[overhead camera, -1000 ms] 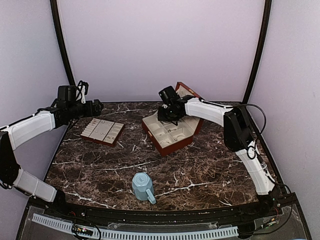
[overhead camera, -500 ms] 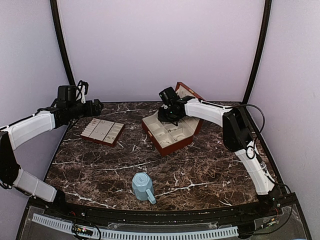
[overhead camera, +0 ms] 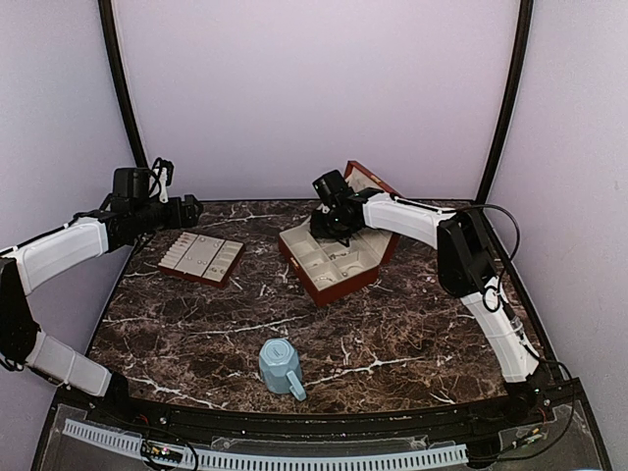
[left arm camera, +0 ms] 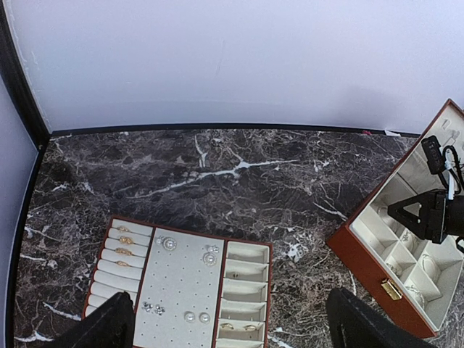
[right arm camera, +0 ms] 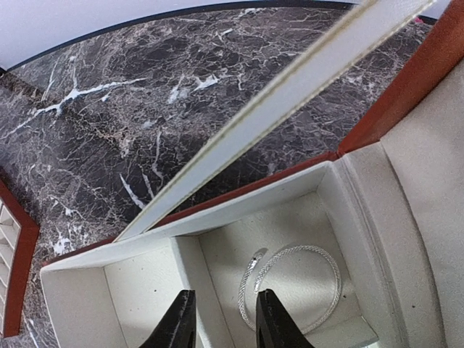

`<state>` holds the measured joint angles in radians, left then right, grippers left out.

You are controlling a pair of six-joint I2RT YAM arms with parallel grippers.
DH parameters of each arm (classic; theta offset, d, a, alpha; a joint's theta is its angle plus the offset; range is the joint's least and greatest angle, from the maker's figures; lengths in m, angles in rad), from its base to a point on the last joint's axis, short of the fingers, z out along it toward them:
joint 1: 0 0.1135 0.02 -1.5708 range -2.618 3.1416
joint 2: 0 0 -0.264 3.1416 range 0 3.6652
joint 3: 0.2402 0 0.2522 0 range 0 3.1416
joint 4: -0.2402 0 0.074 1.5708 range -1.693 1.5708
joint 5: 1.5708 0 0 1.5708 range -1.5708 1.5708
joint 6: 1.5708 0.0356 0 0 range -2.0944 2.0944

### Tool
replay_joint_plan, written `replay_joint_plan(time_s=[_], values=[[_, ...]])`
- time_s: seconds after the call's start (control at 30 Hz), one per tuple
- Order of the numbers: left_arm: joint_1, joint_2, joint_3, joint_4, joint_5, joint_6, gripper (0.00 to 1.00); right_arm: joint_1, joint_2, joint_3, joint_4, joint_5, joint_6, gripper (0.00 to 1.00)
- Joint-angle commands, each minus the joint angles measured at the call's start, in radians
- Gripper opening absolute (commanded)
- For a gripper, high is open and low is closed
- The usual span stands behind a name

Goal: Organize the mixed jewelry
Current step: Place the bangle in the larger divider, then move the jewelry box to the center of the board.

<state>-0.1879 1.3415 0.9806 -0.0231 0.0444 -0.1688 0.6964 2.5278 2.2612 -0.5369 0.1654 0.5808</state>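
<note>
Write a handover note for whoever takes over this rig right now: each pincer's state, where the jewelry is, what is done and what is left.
Left pincer: wide open, empty, hovering by the flat tray.
Right pincer: parted, gripping nothing, low over a back compartment of the open box.
Done: the thin bracelet lies flat in that compartment; rings and studs sit in the tray.
Left: probably lift the right pincer clear, then check for unsorted pieces.

glossy veined marble table, matt cream-lined brown box, sparkly silvery metal bracelet.
</note>
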Motion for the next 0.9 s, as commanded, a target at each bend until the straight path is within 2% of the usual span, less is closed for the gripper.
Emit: replay_joint_plan(time_s=[0.0,0.33,0.6,0.73,0.87], values=[[-0.002,-0.023,-0.012,0.020,0.008,-0.001,0.94,-0.008,-0.048,0.031,0.043,-0.022,-0.017,0.29],[-0.002,-0.033,-0.014,0.020,0.017,-0.004,0.94,0.050,-0.279,-0.114,0.172,-0.088,-0.115,0.33],[-0.002,-0.045,-0.014,0.020,0.009,-0.009,0.95,0.112,-0.448,-0.164,0.118,-0.032,-0.158,0.34],[-0.002,-0.051,-0.017,0.020,0.000,-0.011,0.95,0.120,-0.587,-0.288,0.104,0.024,-0.142,0.36],[-0.002,-0.055,-0.017,0.020,0.004,-0.014,0.95,0.121,-0.740,-0.447,0.052,0.117,-0.091,0.43]])
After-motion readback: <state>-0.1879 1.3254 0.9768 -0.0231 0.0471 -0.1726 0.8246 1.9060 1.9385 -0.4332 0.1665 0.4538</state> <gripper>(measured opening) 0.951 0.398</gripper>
